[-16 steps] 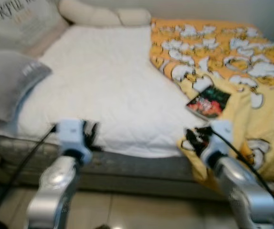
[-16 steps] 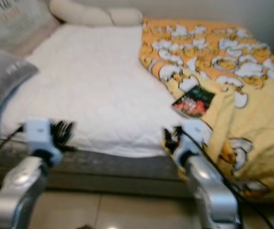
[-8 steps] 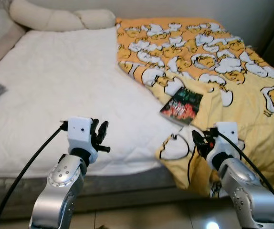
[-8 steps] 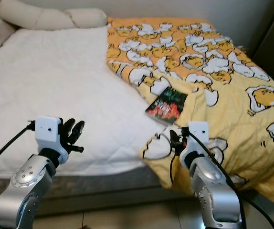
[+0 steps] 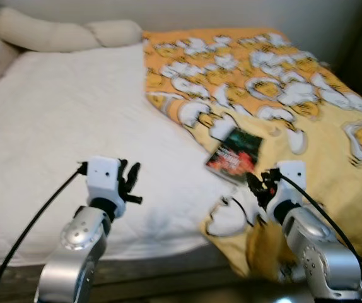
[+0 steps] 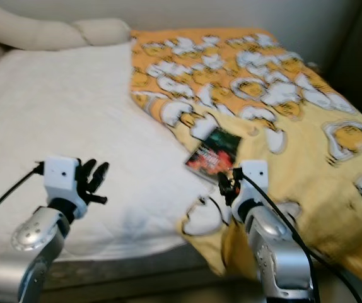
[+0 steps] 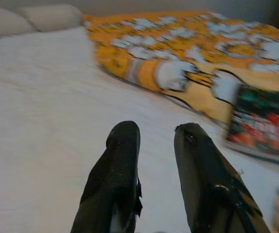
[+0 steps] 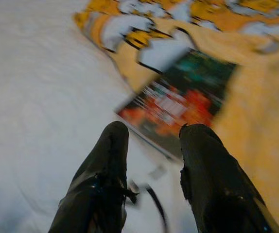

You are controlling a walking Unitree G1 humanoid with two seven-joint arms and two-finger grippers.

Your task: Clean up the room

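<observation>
The right gripper point(image 8: 151, 133) points at the book point(image 5: 234, 151) near the bed's point(image 5: 74, 126) front edge, fingers apart and holding nothing. The book lies on the soft blanket point(image 5: 294, 95), so a push could slide it away, or the fingers might grab cloth instead. The left gripper point(image 7: 151, 133) waits over the sheet, fingers apart too.

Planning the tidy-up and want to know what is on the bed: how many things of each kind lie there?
Book: 1
Yellow patterned blanket: 1
Long cream bolster pillow: 1
Large cushion: 1
Grey pillow: 1
Total: 5, all on the white mattress.
</observation>
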